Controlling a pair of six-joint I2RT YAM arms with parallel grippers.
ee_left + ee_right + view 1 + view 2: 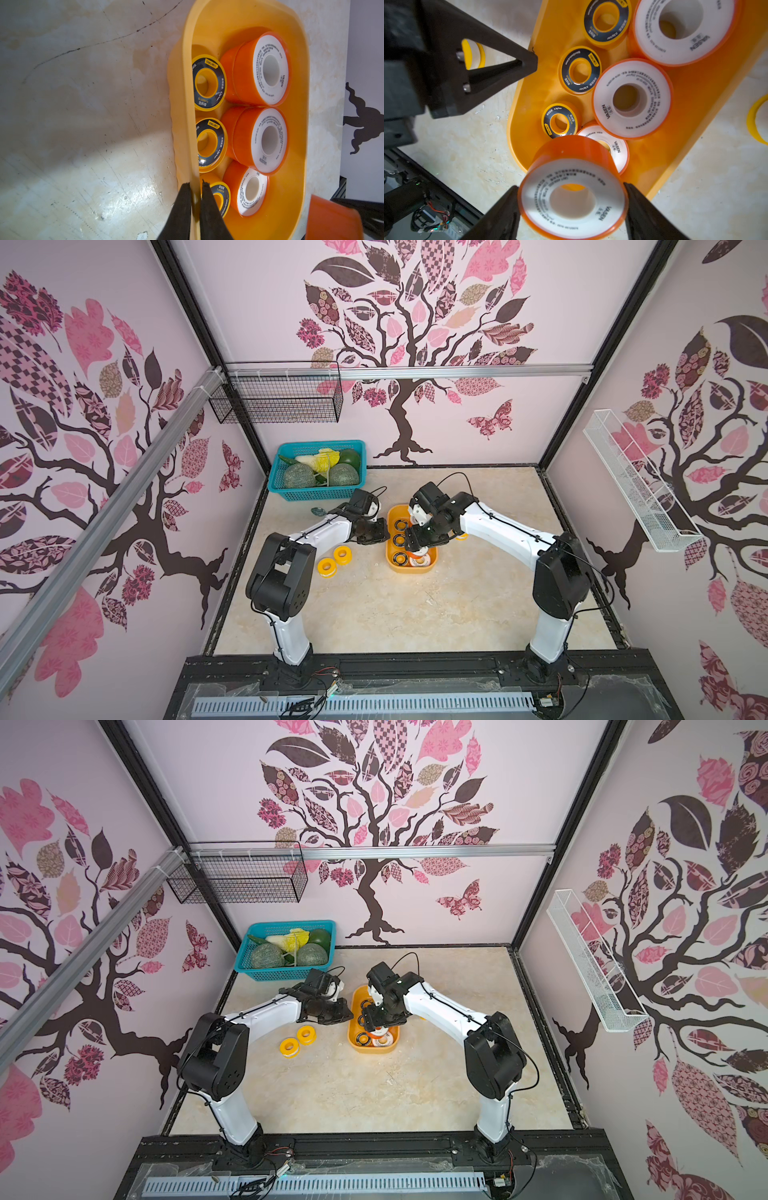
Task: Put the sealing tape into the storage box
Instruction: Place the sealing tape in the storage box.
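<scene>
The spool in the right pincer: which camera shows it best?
The right wrist view: the spool fills the foreground, white face and orange rim clear, gripped by the right pincer. The left wrist view catches only an orange edge; in both top views the right arm mostly hides it.

The storage box point(297, 116) is smooth, glossy plastic; the orange-rimmed sealing tape point(247, 74) has shiny plastic rims and matt white printed faces; the tabletop point(83, 124) is scratched, marbled, with a dull sheen; the left hand point(195, 187) is matt black.
</scene>
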